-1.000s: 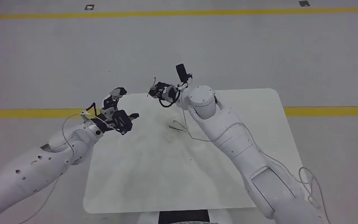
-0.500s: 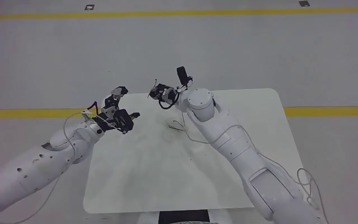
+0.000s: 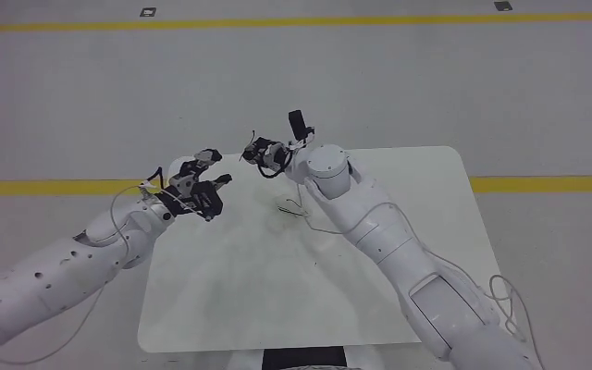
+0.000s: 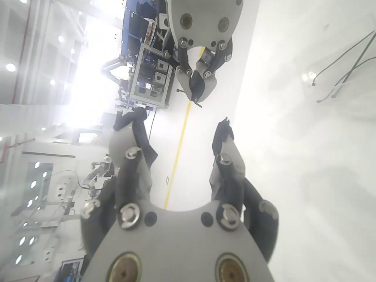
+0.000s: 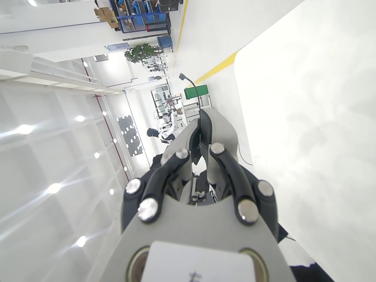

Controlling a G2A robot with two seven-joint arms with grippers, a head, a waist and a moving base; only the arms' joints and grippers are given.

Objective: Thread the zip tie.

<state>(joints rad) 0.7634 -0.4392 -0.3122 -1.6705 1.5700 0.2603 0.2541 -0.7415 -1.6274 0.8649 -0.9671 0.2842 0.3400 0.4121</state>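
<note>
My right gripper [image 3: 252, 149] hangs over the table's far left corner, shut on a thin black zip tie [image 5: 192, 85]. The tie's stem curves out past the fingertips [image 5: 205, 118] and ends in a small head. From the left wrist view that same gripper [image 4: 195, 95] faces me, with short tie ends [image 4: 199, 104] sticking out of its closed tips. My left gripper [image 3: 211, 176] is just to its left at the table's edge, open and holding nothing. Its two fingers [image 4: 224, 130] point at the right gripper with a small gap between them.
A few loose zip ties [image 3: 294, 205] lie on the white table [image 3: 370, 277] near its far middle, also seen as grey strands [image 4: 337, 80]. A yellow floor line [image 3: 518, 183] runs behind the table.
My left gripper has shifted slightly right and turned toward the right gripper. The right gripper has edged a little left with the tie, so the gap between them is smaller.
</note>
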